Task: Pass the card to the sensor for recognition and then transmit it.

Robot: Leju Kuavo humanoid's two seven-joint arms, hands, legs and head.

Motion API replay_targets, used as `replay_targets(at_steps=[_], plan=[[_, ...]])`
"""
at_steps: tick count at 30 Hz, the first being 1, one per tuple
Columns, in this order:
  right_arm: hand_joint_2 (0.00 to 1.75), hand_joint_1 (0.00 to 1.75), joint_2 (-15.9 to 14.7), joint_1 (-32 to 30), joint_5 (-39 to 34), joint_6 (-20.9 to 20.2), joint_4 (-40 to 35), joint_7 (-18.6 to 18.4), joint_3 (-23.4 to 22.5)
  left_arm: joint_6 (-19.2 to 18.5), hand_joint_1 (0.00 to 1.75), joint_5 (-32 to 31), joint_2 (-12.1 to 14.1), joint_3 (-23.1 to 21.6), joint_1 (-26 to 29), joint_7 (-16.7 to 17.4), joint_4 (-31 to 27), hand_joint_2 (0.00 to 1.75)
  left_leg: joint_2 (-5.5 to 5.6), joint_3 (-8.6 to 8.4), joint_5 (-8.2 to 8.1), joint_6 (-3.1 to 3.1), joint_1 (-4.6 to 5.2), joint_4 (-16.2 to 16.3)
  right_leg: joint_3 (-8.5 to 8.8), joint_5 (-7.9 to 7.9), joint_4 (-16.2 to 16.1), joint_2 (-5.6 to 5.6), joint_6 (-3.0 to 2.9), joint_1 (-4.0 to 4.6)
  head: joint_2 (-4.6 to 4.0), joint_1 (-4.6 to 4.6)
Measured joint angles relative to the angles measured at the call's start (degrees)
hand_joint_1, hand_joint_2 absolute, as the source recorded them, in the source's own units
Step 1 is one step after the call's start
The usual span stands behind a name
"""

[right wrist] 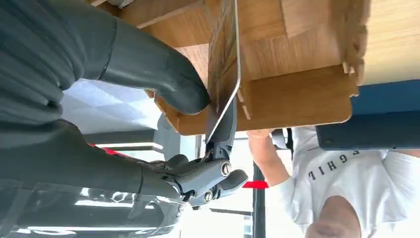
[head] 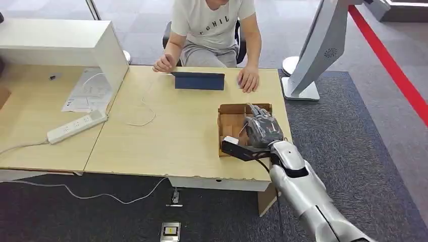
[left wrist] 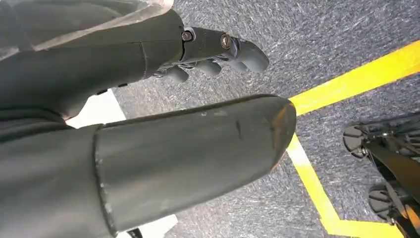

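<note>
Right wrist view — right hand (right wrist: 198,144) pinching card (right wrist: 224,64)

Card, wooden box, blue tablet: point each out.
card (right wrist: 224,64), right wrist view, its flat face above the thumb.
wooden box (head: 231,123), head view, its inner floor.
blue tablet (head: 199,81), head view, middle of its near face.

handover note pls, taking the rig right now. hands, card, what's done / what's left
Right hand: over the wooden box at the table's right end, thumb and a finger pinching the card, which stands on edge at the box wall.
Left hand: hanging over the carpet floor, holding nothing.
Dark blue device lies in front of the seated person, likely the sensor.
Done: card gripped.
Left: lift it out, present it to the sensor, pass it on.
</note>
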State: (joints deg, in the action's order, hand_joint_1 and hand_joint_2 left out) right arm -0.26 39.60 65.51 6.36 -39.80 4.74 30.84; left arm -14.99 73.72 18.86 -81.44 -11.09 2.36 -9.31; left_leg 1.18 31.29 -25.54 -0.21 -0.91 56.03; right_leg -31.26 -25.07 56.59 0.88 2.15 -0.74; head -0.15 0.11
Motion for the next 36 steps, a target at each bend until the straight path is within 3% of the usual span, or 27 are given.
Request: replay_targets(at_steps=[36], plan=[[1.75, 1.75, -0.50, 4.22, 1.31, -2.64, -5.94, -2.08, -0.33, -1.14, 0.00, -1.18, -0.35, -0.02, 0.01, 0.24, 0.00, 0.00, 0.00, 0.00, 0.01, -0.01, 0.00, 0.00, -0.01, 0.00, 0.01, 0.00, 0.00, 0.00, 0.00, 0.00]])
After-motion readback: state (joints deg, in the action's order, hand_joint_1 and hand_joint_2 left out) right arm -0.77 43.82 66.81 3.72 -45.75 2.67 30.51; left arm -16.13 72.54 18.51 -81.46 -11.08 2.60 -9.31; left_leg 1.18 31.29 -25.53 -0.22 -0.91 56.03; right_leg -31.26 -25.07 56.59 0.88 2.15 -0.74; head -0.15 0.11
